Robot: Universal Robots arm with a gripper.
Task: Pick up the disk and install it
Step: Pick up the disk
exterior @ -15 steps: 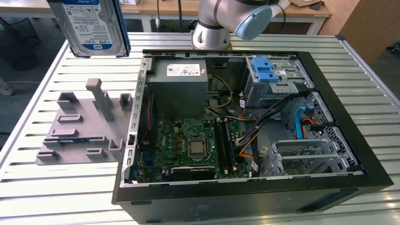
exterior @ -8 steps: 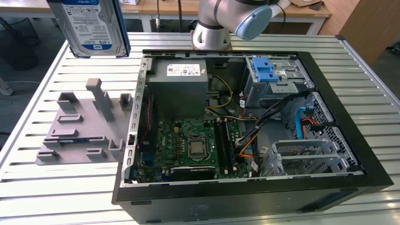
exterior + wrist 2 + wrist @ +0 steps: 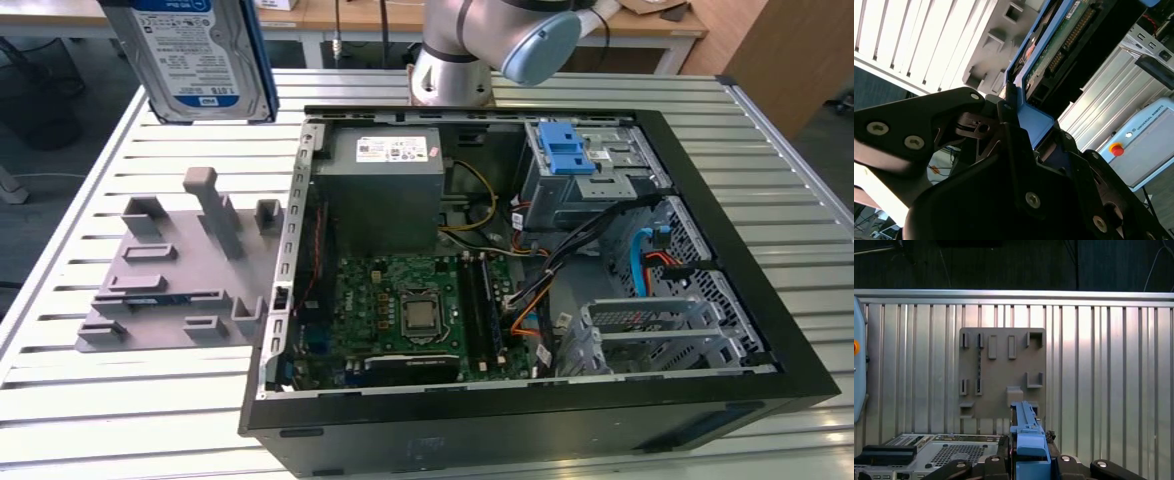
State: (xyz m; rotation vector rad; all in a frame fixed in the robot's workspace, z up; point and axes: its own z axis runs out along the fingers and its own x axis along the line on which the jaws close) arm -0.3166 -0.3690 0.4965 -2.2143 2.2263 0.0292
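1. Now the claw (image 3: 1016,112) clamps the disk (image 3: 194,55) by its blue frame, high over the desk (image 3: 80,400) beside the case (image 3: 534,425).
2. Edge grip: it may twist or slip.
3. Cables (image 3: 607,235) could snag it.

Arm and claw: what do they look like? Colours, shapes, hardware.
In the exterior view the arm is silver-grey round tubing with a rounded pale blue joint cap. In the second wrist view the claw is matte black, built of angular linked plates fastened with silver screw heads.
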